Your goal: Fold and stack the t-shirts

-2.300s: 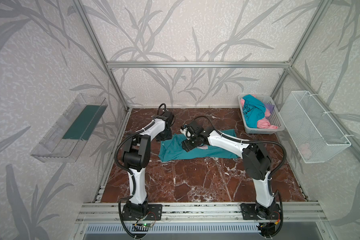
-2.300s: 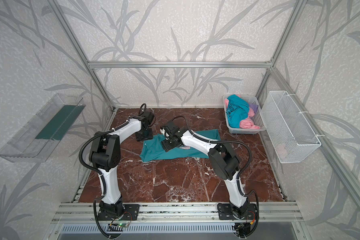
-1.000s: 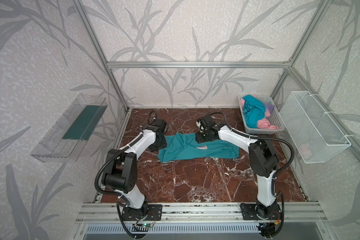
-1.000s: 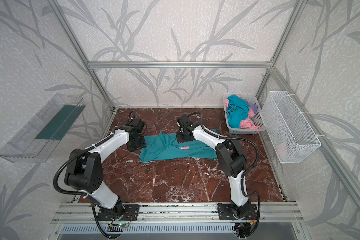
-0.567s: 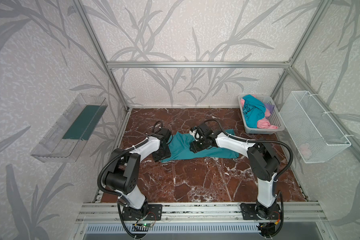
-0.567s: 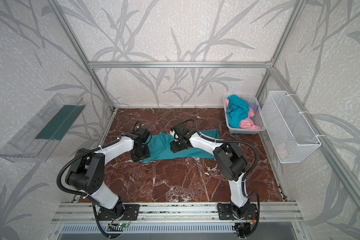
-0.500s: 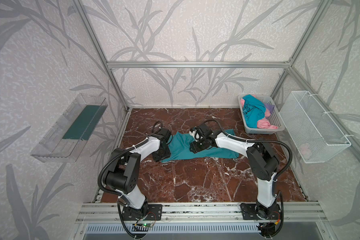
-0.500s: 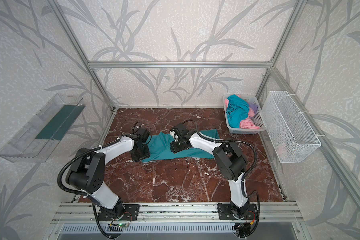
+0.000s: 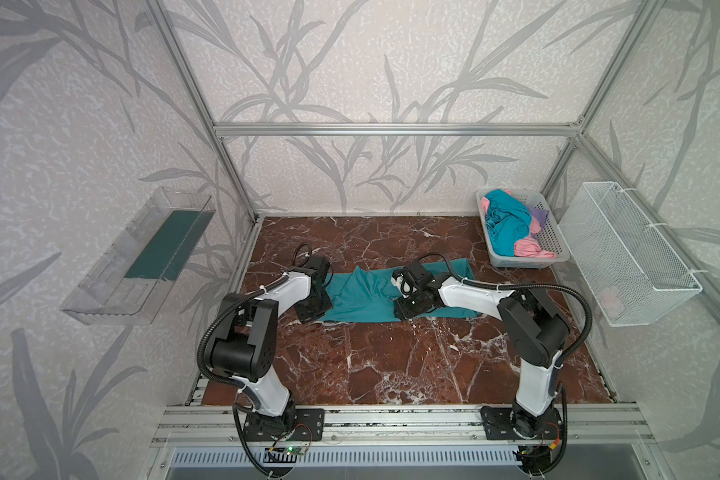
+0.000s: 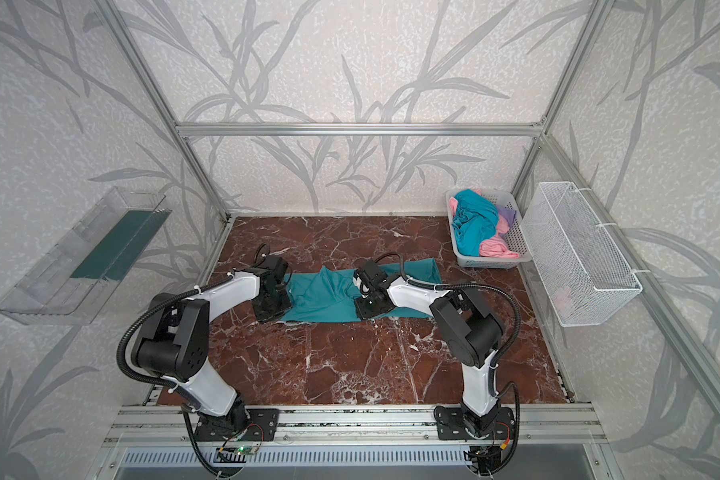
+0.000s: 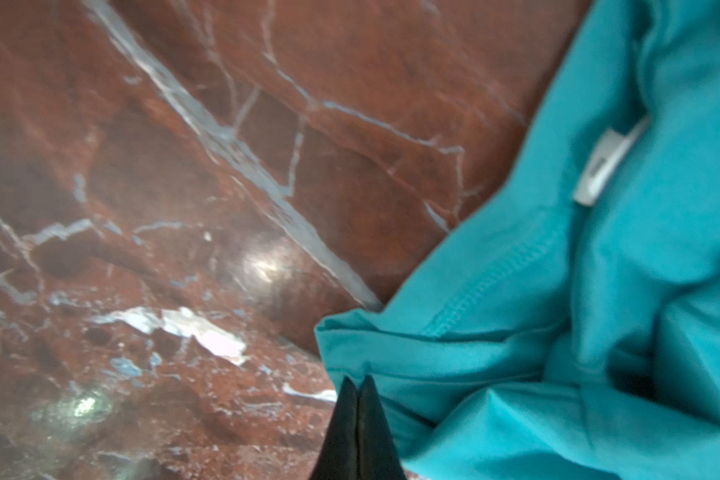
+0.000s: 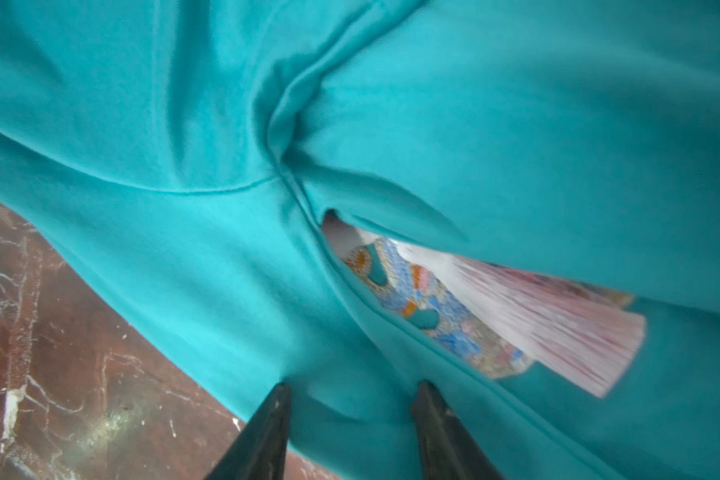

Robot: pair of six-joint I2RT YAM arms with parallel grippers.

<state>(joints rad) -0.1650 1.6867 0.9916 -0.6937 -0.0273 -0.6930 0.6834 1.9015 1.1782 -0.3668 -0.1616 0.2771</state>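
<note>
Left gripper (image 11: 358, 384) has snapped shut at the hem of the teal t-shirt (image 9: 362, 297) while the right gripper (image 12: 352, 399) stays spread over the cloth, seemingly readying a fold.

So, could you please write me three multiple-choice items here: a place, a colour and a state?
1. Where on the table does the grey basket stand? A. far right corner B. near left corner C. centre
2. What colour is the t-shirt spread on the table? A. pink B. lilac C. teal
3. What state is the left gripper in? A. wide open B. shut C. hidden
Answers: 1 A: it sits at the back right in both top views. 2 C: the cloth is plainly teal. 3 B: its tips touch in the left wrist view.
</note>
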